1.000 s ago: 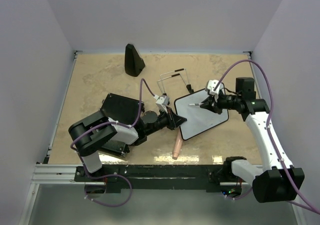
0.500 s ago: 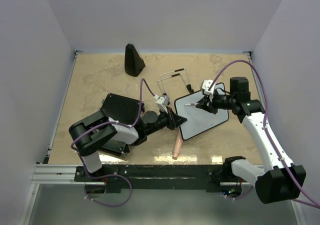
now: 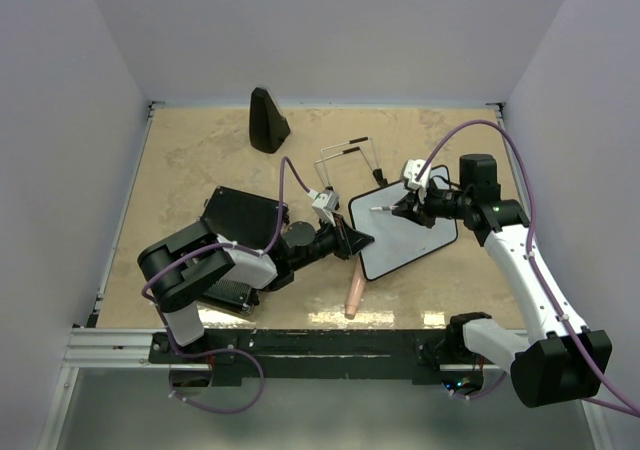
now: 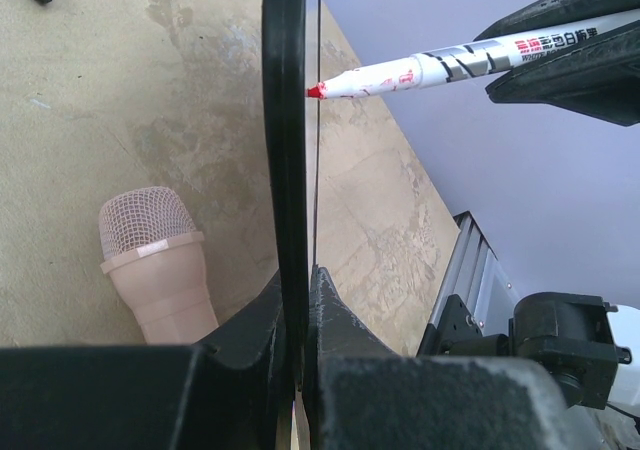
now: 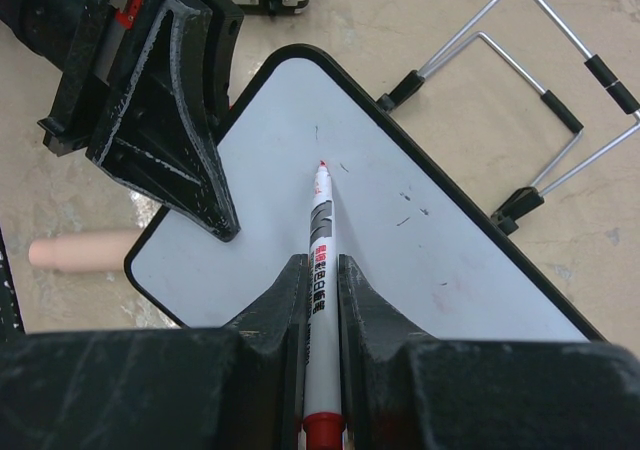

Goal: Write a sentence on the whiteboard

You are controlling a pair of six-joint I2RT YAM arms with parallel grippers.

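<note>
Two grips are what it all hangs on, tbh. The right end effector (image 5: 320,275) is clenched on a red-tipped marker (image 5: 320,220), held well back on the barrel so a long stretch is left sticking out in front. The tip is set at or just off the face of the whiteboard (image 5: 430,270); actual contact can't be called from these views. The left end effector (image 4: 298,285) is clamped shut on the board's thin black frame, on the side facing the left arm. The whiteboard is found right of the table's (image 3: 190,170) middle, with its wire stand legs (image 5: 560,110) pointed at the far edge. Only a few tiny ticks can be seen on it, so the sentence is judged barely begun.

What could go wrong: if the marker is pressed too hard, the board could be pivoted or slid in that one-sided pinch and the strokes smeared. With so much barrel overhanging, the marker could be twisted or pushed back in the grip, and the line would be skewed. A stroke carried towards the near edge could be run into the left fingers (image 5: 180,130), parked near the tip. The pink mesh-headed thing (image 4: 155,260) near the table's near edge might get bumped if the board is shoved.
</note>
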